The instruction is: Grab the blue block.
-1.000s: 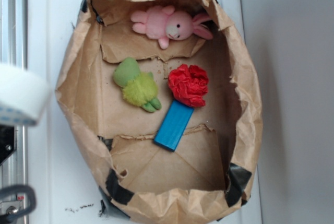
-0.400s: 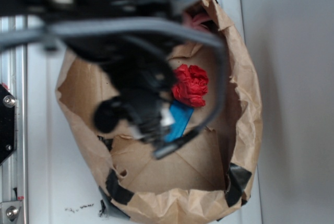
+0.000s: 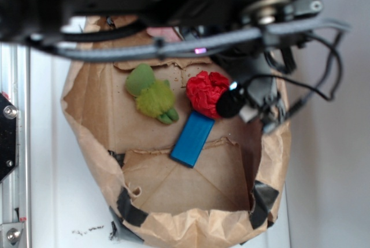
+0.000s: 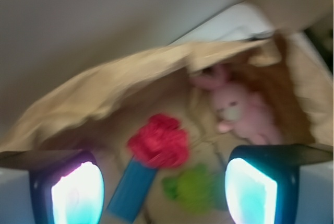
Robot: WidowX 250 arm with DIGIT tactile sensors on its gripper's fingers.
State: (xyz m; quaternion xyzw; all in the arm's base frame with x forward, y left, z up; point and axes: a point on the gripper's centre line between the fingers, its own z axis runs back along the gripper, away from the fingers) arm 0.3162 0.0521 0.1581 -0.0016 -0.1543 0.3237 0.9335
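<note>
Sky-blue flat rectangular bar, the blue block (image 3: pixel 193 139), lay free in the brown paper bag (image 3: pixel 87 126); our gripper (image 4: pixel 164 192), fingers spread, needed centring across its narrow width.

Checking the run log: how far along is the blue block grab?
Done: the gripper is above the paper bag. In hand: nothing; the fingers stand wide apart and empty. Left: descend, close on the blue block, which lies flat on the bag floor touching the red crumpled ball.
</note>
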